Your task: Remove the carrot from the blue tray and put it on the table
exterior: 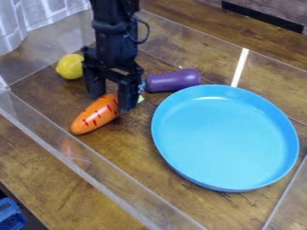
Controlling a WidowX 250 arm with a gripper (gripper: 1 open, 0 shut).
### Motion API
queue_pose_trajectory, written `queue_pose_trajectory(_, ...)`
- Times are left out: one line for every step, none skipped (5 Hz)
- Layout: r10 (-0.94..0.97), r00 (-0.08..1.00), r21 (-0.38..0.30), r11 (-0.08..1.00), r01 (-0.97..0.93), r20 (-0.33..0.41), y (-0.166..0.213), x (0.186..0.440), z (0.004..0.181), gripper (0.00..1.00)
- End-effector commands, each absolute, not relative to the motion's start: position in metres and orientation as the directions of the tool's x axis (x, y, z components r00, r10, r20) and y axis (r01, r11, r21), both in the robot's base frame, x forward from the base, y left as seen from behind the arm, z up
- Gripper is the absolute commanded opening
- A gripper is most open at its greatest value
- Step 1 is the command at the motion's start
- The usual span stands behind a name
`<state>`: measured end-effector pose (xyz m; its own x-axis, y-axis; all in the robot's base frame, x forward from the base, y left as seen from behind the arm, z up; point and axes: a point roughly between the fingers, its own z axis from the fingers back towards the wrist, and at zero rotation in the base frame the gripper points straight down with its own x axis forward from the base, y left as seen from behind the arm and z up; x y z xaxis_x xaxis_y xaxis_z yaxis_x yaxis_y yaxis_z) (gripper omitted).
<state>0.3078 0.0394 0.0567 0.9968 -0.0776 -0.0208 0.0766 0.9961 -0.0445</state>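
On the desk [180, 193], beside the tray [225, 137], lies the carrot [96, 114]; the claw [109, 97] looks spread wide above it, so only backing away seems left.

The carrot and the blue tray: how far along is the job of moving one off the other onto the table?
Done: the carrot lies on the wooden table, beside the blue tray, not on it.
In hand: nothing gripped, it seems; the gripper is open just over the carrot's leafy end.
Left: probably only moving the arm away.
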Motion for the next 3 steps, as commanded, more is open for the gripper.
queue_pose_trajectory(-0.055, 0.991, -0.032, 0.998, 0.059, 0.119, 0.052, 0.323, 0.1, 1.0)
queue_pose_trajectory(-0.053, 0.985, -0.039, 0.997, 0.06, 0.162, 0.06, 0.33, 0.118, 1.0)
queue_pose_trajectory(-0.067, 0.979, -0.038, 0.996, 0.075, 0.19, 0.067, 0.337, 0.126, 1.0)
